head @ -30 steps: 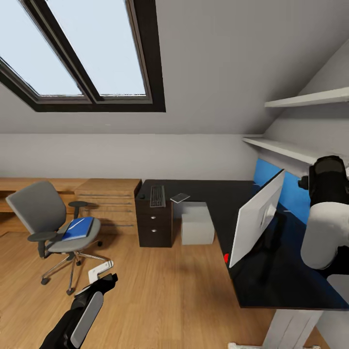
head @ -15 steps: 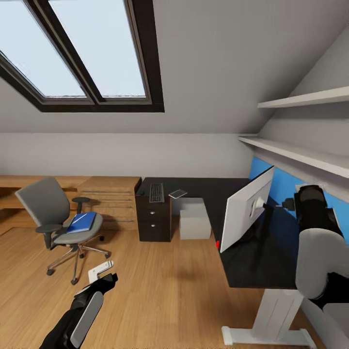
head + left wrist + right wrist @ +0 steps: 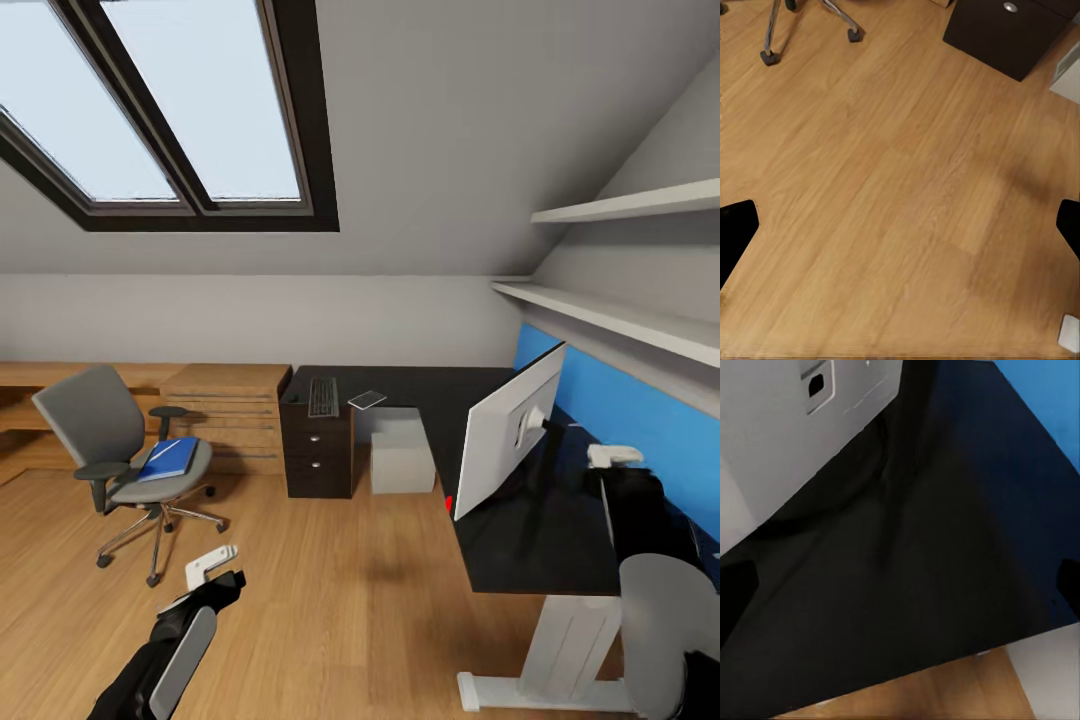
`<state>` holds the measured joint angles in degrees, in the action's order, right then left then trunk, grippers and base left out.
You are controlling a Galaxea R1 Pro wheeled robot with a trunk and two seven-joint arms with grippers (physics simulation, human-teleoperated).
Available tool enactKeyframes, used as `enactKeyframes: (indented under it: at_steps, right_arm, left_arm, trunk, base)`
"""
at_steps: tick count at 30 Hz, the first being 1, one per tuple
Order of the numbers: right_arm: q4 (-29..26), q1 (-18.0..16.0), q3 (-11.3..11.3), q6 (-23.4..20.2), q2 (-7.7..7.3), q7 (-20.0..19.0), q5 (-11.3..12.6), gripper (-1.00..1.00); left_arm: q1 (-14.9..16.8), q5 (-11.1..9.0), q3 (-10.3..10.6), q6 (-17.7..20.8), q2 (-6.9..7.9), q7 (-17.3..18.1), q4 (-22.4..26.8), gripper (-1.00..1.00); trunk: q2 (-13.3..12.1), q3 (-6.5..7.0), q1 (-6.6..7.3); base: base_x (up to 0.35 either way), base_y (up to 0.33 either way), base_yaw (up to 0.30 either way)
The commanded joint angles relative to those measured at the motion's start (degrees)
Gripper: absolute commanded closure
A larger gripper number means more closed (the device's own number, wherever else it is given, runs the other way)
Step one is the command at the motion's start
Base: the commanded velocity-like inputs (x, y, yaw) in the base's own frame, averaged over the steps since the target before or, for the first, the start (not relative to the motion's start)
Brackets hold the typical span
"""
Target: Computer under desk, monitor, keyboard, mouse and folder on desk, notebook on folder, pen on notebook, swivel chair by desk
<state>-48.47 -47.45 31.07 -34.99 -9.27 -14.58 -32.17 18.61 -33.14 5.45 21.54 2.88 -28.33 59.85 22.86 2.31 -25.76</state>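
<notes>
My right gripper (image 3: 612,456) has dropped behind the monitor (image 3: 505,436) at right; its fingers look spread, probably empty. Swinging carelessly could topple that screen.

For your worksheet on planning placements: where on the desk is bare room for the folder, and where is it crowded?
Bare black top on the desk lies between the notebook and the monitor. The drawer end is crowded: keyboard and notebook there. The right tool hangs behind the monitor.

Desk (image 3: 520,540) top glossy black; drawer unit (image 3: 318,455) beside it dark wood, silver knobs. Floor (image 3: 340,600) smooth light wood. Swivel chair (image 3: 120,450) grey cloth, chrome base. Monitor (image 3: 505,435) back matt pale plastic.
</notes>
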Motion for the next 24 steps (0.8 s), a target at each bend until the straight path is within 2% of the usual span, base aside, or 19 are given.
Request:
enactKeyframes:
  at_steps: [1,4,7,8,9,11,12,13,14,15,16,17,19,24]
  right_arm:
    - [-0.2,1.3,0.2,0.8,0.31,-0.5,0.5,-1.0]
    - [-0.5,3.0,0.2,2.2,0.88,-0.5,1.4,-1.0]
    - [-2.0,5.3,1.0,4.1,1.64,-0.5,2.1,-1.0]
    - [-2.6,7.6,4.4,7.5,2.21,-0.6,2.4,-1.0]
    - [-2.7,8.4,6.3,9.8,2.6,-0.5,2.5,-1.0]
    - [-3.4,9.7,10.1,14.5,4.13,-0.2,2.5,-1.0]
    - [-3.7,10.1,11.1,15.5,4.72,-0.1,2.5,-1.0]
    - [-4.6,11.5,13.9,17.9,6.5,0.0,2.5,-1.0]
    - [-4.6,12.2,15.4,19.8,7.37,0.1,2.5,-1.0]
    - [-4.5,12.4,16.1,21.0,7.68,0.1,2.5,-1.0]
    - [-2.9,12.9,17.7,25.5,8.33,0.2,2.6,-1.0]
    - [-2.2,13.0,18.2,27.2,8.47,0.3,2.6,-1.0]
    - [0.6,13.3,19.9,33.3,8.74,0.6,2.5,-1.0]
    - [3.7,13.9,21.1,38.2,9.14,0.6,2.5,-1.0]
  left_arm:
    - [0.0,-0.5,0.4,0.0,0.01,-0.5,-0.9,-1.0]
    - [0.0,-0.5,1.2,0.0,-0.49,-0.6,-2.5,-1.0]
    - [0.0,-0.4,3.9,-0.1,-1.88,-0.9,-4.4,-1.0]
    - [0.0,-0.4,6.1,-0.2,-2.59,-1.1,-5.8,-1.0]
    - [0.0,-0.3,6.5,-0.2,-2.73,-1.2,-6.2,-1.0]
    - [0.0,-0.2,7.0,-0.2,-2.85,-1.4,-6.7,-1.0]
    - [0.0,-0.2,7.0,-0.2,-2.86,-1.5,-6.8,-1.0]
    - [0.0,-0.3,7.1,-0.2,-2.84,-1.9,-7.4,-1.0]
    - [0.0,-0.4,7.2,-0.2,-2.81,-2.2,-8.5,-1.0]
    - [0.0,-0.4,7.2,-0.3,-2.8,-2.3,-9.4,-1.0]
    - [0.0,-0.3,7.2,-1.2,-2.82,-2.4,-12.3,-1.0]
    - [0.0,-0.3,7.2,-1.8,-2.85,-2.3,-13.2,-1.0]
    - [0.0,-0.4,7.3,-6.5,-2.92,-2.2,-16.9,-1.0]
    - [0.1,-0.5,7.6,-13.7,-2.96,-1.7,-21.7,-1.0]
  trunk:
    - [0.1,-0.02,-0.02]
    - [0.1,-0.02,-0.02]
    - [0.1,-0.02,-0.02]
    - [0.1,-0.02,-0.02]
    - [0.1,-0.02,-0.02]
    - [0.1,-0.02,-0.02]
    - [0.1,-0.02,-0.02]
    - [0.1,-0.02,-0.02]
    - [0.1,-0.02,-0.02]
    - [0.1,-0.02,-0.02]
    - [0.1,-0.02,-0.02]
    - [0.1,-0.02,-0.02]
    - [0.1,-0.02,-0.02]
    - [0.1,-0.02,-0.02]
  base:
    - [0.0,0.0,0.0]
    - [0.0,0.0,0.0]
    - [0.0,0.0,0.0]
    - [0.0,0.0,0.0]
    - [0.0,0.0,0.0]
    - [0.0,0.0,0.0]
    - [0.0,0.0,0.0]
    - [0.0,0.0,0.0]
    - [0.0,0.0,0.0]
    - [0.0,0.0,0.0]
    - [0.0,0.0,0.0]
    - [0.0,0.0,0.0]
    - [0.0,0.0,0.0]
    - [0.0,0.0,0.0]
